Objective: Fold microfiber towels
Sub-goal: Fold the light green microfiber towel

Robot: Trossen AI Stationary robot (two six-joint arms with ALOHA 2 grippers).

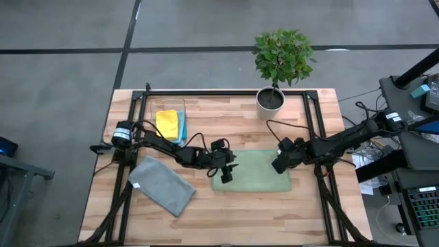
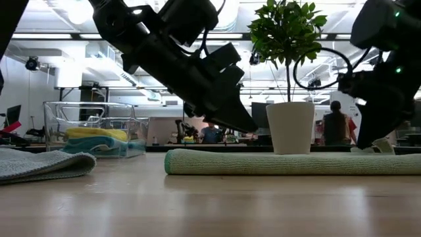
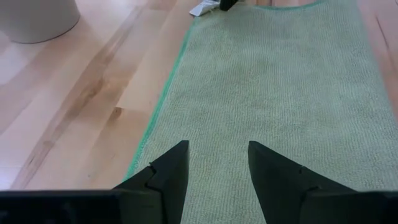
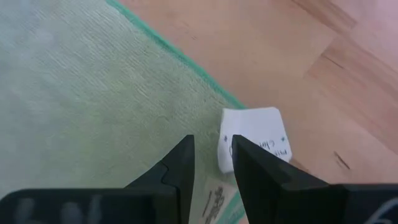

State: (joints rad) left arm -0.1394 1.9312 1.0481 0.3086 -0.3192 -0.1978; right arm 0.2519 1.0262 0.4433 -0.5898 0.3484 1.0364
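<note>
My right claw (image 4: 211, 163), fingers slightly apart, hovers at the green towel (image 1: 252, 171) corner by its white tag (image 4: 254, 138); the tag's writing is unreadable. My left claw (image 3: 217, 167) stands apart over the towel, frame centre.

A pale green towel (image 1: 250, 171) lies flat mid-table, its white tag (image 4: 254, 138) at one corner. A folded grey towel (image 1: 162, 185) lies near the front left corner. Yellow (image 1: 168, 123) and teal towels (image 1: 182, 126) sit stacked at the back left.

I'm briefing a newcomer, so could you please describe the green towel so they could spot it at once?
Start at the potted plant at the table's far edge; the green towel lies flat just in front of it, between the left gripper and right gripper. Unlike the grey towel nearby, it is pale green with a white tag at one corner.
</note>
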